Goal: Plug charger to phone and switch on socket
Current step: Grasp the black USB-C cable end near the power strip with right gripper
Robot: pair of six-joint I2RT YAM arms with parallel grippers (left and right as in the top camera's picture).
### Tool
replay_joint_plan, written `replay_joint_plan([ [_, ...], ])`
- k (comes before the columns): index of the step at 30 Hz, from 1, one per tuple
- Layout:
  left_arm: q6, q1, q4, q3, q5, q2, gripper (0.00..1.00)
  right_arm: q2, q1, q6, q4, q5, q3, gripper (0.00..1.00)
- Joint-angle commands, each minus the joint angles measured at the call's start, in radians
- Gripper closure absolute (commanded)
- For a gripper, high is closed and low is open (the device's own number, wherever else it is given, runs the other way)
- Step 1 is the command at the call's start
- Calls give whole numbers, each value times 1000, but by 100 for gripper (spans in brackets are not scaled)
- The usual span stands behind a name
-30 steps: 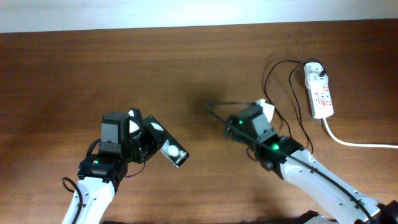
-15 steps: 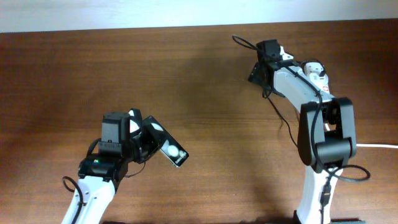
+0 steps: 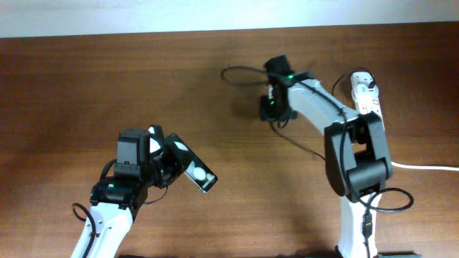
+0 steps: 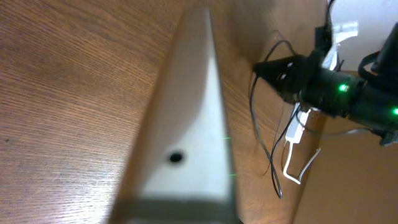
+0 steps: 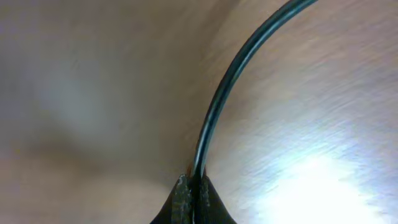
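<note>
Nearest us, the left gripper (image 3: 169,159) is clamped on the phone (image 3: 195,173), which it holds at a tilt. Farther out, the right gripper (image 3: 271,109) is pinched tight on the charger (image 5: 231,84) cable; we cannot make out the connector tip. The socket (image 3: 368,104) lies beyond, far right. We judge the step in hand to be carrying the cable to the phone. The next move calls for finding the tip and aligning it with the port.

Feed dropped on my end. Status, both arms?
Left gripper shut on phone. Right gripper shut on charger, well apart from phone, not plugged in. Socket far right. Nothing seen between.
</note>
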Motion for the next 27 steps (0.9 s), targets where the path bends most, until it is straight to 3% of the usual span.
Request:
replay_joint_plan([
  [1, 19, 3, 6, 4, 8, -6, 100, 16, 62, -51, -140, -15, -15, 90],
  [4, 19, 3, 6, 4, 8, -6, 99, 16, 84, -51, -219, -3, -15, 63],
  [6, 19, 3, 6, 4, 8, -6, 98, 16, 74, -50, -220, -3, -15, 27],
  [7, 19, 3, 6, 4, 8, -6, 98, 16, 68, -50, -213, -3, -13, 15],
  [9, 19, 3, 5, 4, 8, -6, 97, 15, 44, -46, -206, -4, 3, 1],
  [13, 19, 3, 6, 4, 8, -6, 95, 15, -24, 46, -178, -16, 72, 1],
  [18, 19, 3, 6, 4, 7, -6, 96, 15, -90, 312, -41, -15, 76, 1],
  [21, 19, 3, 6, 4, 7, -6, 96, 16, -93, 386, 47, -10, 76, 1],
  [23, 19, 3, 6, 4, 2, -6, 96, 17, -93, 541, 91, 28, 76, 1],
  [27, 19, 3, 6, 4, 0, -6, 95, 28, -93, 565, 139, 151, 76, 0],
])
